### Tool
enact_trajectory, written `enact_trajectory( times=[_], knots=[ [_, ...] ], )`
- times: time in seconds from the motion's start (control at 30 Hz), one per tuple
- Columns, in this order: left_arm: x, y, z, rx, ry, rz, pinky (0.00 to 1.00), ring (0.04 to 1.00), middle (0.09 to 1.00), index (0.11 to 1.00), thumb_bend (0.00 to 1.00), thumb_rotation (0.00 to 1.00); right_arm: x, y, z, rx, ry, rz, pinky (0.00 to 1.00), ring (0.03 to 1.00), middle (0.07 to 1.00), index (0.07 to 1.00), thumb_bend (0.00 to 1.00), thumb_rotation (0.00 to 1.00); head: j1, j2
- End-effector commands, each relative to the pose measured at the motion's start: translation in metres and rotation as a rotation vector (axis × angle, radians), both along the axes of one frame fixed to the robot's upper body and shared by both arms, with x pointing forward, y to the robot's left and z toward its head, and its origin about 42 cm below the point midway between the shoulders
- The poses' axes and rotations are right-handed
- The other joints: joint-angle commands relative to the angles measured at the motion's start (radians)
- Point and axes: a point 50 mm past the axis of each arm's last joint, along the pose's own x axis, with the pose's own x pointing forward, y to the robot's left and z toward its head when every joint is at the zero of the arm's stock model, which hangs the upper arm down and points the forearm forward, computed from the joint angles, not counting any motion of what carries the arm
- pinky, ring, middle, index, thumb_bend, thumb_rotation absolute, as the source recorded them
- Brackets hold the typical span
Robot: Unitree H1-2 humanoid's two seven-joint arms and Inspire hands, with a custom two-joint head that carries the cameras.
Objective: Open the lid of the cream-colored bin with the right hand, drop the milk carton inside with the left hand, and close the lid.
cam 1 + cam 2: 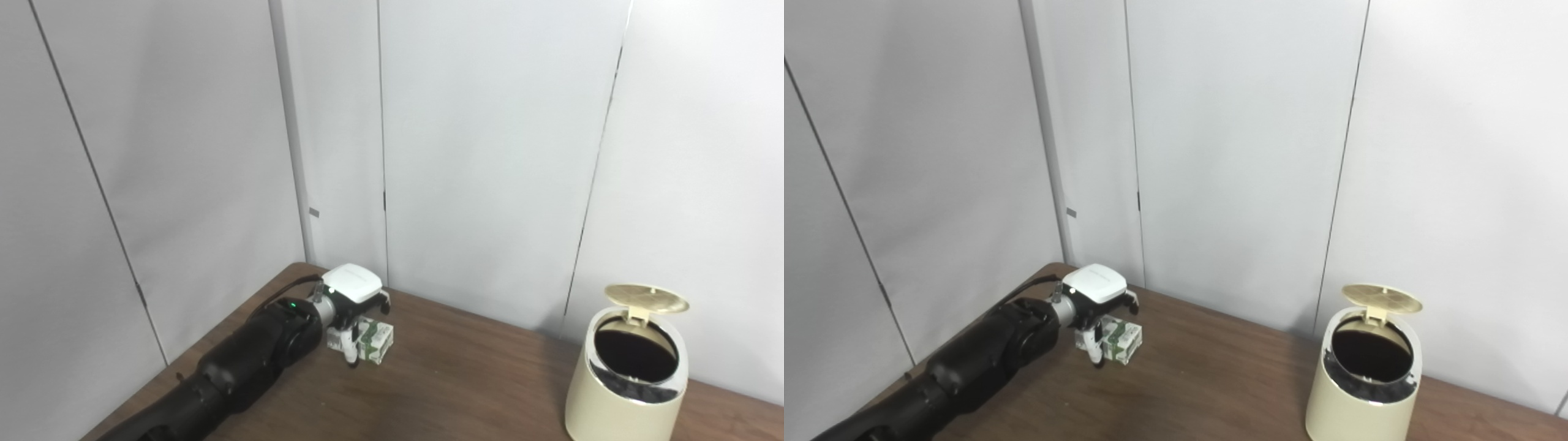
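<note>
my left hand (350, 301) is out at the far left corner of the brown wooden table (465, 380), palm down, white back plate facing up, dark arm running in from the lower left with a small green light lit near the wrist. the fingers (351, 349) curl down around the milk carton (375, 342), thumb side and finger side closing on it from above; whether they are holding the carton yet i cannot tell, though it still sits on the table. the carton is small and boxy, white with green print on its sides, lying roughly level under my palm. the cream-colored bin (1363, 398) stands well apart from it, at the right near edge of the table. it is a rounded, tapering tub, with a shiny metallic ring around its mouth and a dark interior showing. its lid (1382, 298) is up, a round gold-toned disc hinged at the back rim and tipped nearly flat above the opening. my right hand is out of view. pale panel walls behind.
</note>
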Motion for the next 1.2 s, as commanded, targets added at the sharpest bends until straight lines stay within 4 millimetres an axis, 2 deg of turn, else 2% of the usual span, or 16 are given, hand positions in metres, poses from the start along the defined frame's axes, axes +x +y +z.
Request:
enact_trajectory(
  times=[0.0,0.17,0.47,0.63,0.77,1.0,1.13,1.17],
  knots=[
    [0.011,0.006,0.033,0.025,-0.098,-0.001,0.89,0.855,0.823,0.800,0.99,0.09,-0.017,0.008,-0.026,0.055,0.072,-0.005,0.41,0.555,0.602,0.492,0.49,0.17,-0.002,-0.003],
    [0.015,0.012,0.021,0.038,-0.061,0.031,0.91,0.879,0.843,0.813,0.99,0.09,-0.020,0.007,-0.027,0.043,0.068,-0.006,0.39,0.544,0.592,0.491,0.49,0.17,-0.005,-0.003],
    [0.016,0.013,0.015,0.022,-0.040,0.044,0.89,0.869,0.842,0.798,0.99,0.09,-0.026,0.007,-0.025,0.048,0.085,0.008,0.39,0.554,0.604,0.492,0.49,0.17,-0.015,0.002],
    [0.017,0.011,0.012,-0.011,-0.028,0.053,0.89,0.874,0.856,0.815,0.96,0.13,-0.028,0.007,-0.023,0.050,0.088,0.015,0.40,0.563,0.614,0.492,0.49,0.18,-0.015,0.006],
    [0.016,0.008,0.008,-0.079,-0.047,0.040,0.88,0.860,0.836,0.799,0.95,0.08,-0.030,0.007,-0.023,0.044,0.096,0.018,0.40,0.572,0.618,0.493,0.49,0.18,-0.023,0.007],
    [0.017,0.005,0.000,-0.096,-0.145,-0.013,0.78,0.755,0.742,0.705,0.85,0.01,-0.032,0.006,-0.021,0.035,0.114,0.025,0.41,0.590,0.638,0.494,0.49,0.18,-0.024,0.013],
    [0.019,0.005,-0.005,-0.116,-0.230,-0.038,0.71,0.650,0.641,0.616,0.82,0.00,-0.030,0.005,-0.021,0.031,0.103,0.029,0.41,0.586,0.630,0.493,0.49,0.18,-0.025,0.019],
    [0.019,0.005,-0.007,-0.126,-0.250,-0.039,0.68,0.628,0.617,0.557,0.68,0.02,-0.030,0.005,-0.022,0.031,0.103,0.032,0.41,0.586,0.631,0.493,0.49,0.18,-0.026,0.020]
  ],
)
